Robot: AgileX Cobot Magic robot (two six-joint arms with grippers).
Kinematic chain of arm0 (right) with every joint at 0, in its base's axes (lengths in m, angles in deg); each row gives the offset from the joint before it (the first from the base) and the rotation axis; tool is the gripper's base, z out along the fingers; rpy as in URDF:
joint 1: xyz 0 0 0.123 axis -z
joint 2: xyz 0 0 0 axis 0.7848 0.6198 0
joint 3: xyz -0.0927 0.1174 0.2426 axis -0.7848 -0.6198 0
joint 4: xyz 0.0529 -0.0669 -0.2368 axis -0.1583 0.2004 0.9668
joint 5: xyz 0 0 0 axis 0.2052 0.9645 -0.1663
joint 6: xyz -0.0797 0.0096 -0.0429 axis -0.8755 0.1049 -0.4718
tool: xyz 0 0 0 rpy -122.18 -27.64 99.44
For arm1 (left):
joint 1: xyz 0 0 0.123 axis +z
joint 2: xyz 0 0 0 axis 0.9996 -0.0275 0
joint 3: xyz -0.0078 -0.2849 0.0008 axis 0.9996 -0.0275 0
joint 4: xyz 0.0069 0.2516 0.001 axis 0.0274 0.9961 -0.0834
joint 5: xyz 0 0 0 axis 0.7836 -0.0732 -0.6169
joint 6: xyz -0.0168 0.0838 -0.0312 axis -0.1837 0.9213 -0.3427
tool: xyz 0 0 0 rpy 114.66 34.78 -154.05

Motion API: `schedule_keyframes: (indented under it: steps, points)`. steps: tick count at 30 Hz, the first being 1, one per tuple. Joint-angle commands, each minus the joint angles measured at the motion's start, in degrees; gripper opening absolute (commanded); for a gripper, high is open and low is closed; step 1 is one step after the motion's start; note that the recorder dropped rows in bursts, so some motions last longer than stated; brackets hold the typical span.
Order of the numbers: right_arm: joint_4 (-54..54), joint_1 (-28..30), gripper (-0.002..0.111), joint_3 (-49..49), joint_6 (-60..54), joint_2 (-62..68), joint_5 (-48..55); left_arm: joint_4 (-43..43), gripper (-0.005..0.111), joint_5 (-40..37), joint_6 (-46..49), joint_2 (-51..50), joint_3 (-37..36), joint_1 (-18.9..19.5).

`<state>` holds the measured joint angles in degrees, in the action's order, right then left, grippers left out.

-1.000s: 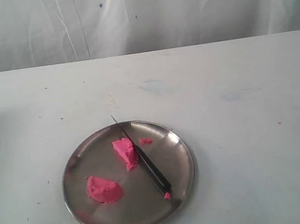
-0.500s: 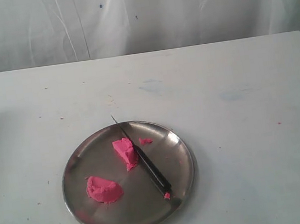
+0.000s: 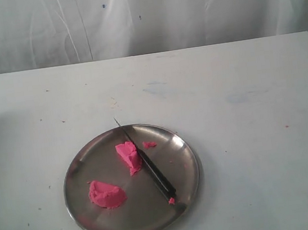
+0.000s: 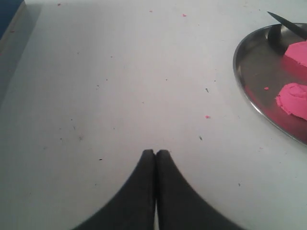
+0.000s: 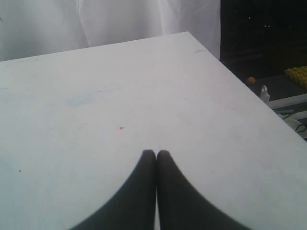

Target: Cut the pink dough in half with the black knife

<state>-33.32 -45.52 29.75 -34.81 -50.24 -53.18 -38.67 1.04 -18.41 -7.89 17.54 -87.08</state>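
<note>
Where the white worktop carries a round shiny steel plate, two chunks of bright pink matte dough lying apart inside it. One upright wedge near the plate's middle, touching the blade of the slim all-black pointed knife; the other a low rounded lump nearer the plate's left rim. Knife laid diagonally across the plate, tip poking just over the far rim, handle end near the front right rim beside a tiny pink crumb. Another small pink scrap just right of the blade. Left black fingers pressed together, gripping nothing, above bare worktop beside the plate. Right black fingers likewise closed and empty, well away from the plate.
</note>
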Motion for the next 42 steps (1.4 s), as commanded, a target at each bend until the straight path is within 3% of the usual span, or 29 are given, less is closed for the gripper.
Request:
schedule_keyframes:
  steps: [1,14,42]
  points:
    - [-0.03,0.20,0.000,-0.10,0.04,-0.31,-0.27,0.42,0.000,-0.85,-0.27,0.27,-0.14,0.23]
    - [0.10,-2.83,0.000,-0.10,0.16,-0.31,-0.27,0.42,0.000,-0.85,-0.27,0.27,-0.14,0.23]
    - [0.10,-2.83,0.000,-0.10,0.16,-0.31,-0.27,0.42,0.000,-0.85,-0.27,0.27,-0.14,0.23]
